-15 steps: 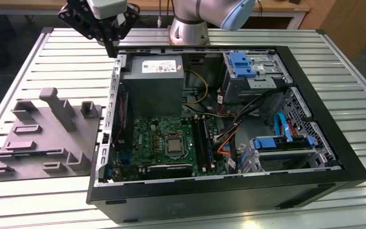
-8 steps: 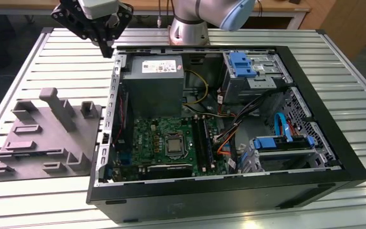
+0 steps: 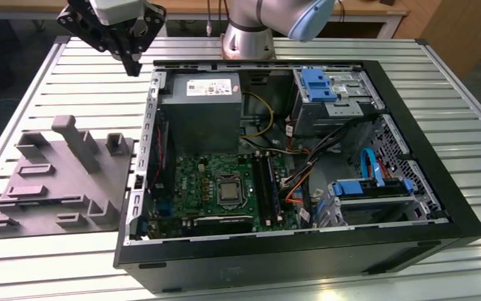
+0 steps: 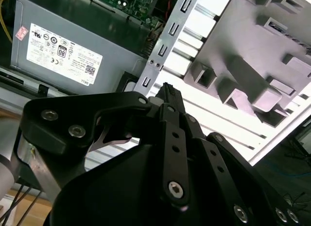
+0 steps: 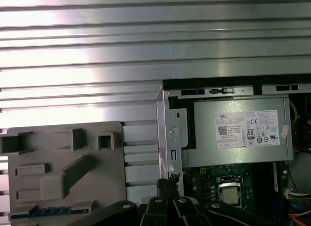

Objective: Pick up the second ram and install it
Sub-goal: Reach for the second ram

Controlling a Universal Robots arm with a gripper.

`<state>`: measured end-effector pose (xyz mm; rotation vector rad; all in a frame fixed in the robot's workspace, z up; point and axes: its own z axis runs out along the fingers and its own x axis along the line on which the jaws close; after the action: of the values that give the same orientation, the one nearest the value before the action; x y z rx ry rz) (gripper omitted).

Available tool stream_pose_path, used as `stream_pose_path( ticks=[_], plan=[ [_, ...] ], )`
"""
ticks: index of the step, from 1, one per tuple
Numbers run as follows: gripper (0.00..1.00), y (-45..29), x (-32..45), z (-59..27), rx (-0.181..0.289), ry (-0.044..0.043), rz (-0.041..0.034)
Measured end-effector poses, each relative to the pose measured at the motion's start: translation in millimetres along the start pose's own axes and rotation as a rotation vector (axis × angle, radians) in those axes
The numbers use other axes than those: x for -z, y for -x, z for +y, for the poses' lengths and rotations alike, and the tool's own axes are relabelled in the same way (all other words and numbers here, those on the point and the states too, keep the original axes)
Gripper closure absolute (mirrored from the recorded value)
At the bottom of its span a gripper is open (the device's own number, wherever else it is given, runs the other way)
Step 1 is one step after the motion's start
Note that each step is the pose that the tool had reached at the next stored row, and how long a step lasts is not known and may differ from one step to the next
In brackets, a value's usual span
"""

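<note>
Gripper [image 3: 132,64] aloft, fingertips [image 4: 170,95] tight together, downward.

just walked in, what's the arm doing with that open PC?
The gripper hangs empty, fingers together, over the table by the power-supply corner of the open PC case. The second ram appears to lie in the grey fixture beside the case, not yet picked up.

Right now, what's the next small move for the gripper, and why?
Probably shift the gripper across over the grey fixture, toward the second ram, the blue stick lying along its edge. The gripper looks shut and empty, and it hangs by a corner of the computer case, beside the power supply, not above the stick.
</note>
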<state>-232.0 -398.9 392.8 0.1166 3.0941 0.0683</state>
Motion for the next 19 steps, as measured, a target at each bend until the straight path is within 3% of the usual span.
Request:
stream_pose_path(
  ticks=[12,19],
  plan=[
    [0.9,-19.3,0.8,-1.4,0.0,0.0003,-0.0041],
    [0.9,-37.4,1.3,-2.8,0.0,0.0006,-0.0077]
  ],
)
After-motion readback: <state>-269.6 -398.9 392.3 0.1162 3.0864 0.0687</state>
